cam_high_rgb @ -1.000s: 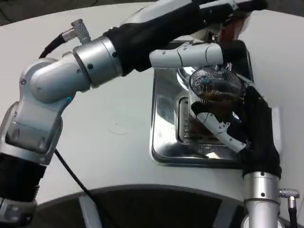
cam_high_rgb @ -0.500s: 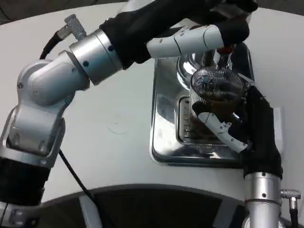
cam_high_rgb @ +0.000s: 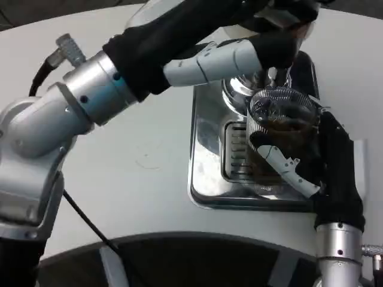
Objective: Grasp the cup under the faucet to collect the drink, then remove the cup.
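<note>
Right hand [cam_high_rgb: 305,164] wraps the clear cup [cam_high_rgb: 280,128] from the side, its white-and-black fingers [cam_high_rgb: 286,169] closed across the front of the cup wall, so the cup is held, upright.

Largest in the scene is the white worktop [cam_high_rgb: 137,149], which carries a shiny metal drip tray [cam_high_rgb: 206,149] with a slotted grille [cam_high_rgb: 234,152] set into it. Over the tray reaches the left forearm, silver at the elbow and black-sleeved toward the wrist, running from the lower left of the head view up to the dispenser. The left hand [cam_high_rgb: 239,57] lies at the top of the tray, a long white finger stretched out level above the cup; whether it presses a lever or grips anything cannot be told, since the far fingers are lost in dark shapes near the top edge. The faucet [cam_high_rgb: 272,75] shows as a short metal spout just above the cup's rim.

The cup stands over the grille, directly beneath the faucet, and holds brown liquid partway up. The step in hand appears to be the collecting itself. The next move likely calls for the flow to stop, then for the right hand to draw the cup out level, clear of the spout and the left hand, without tipping the drink.
</note>
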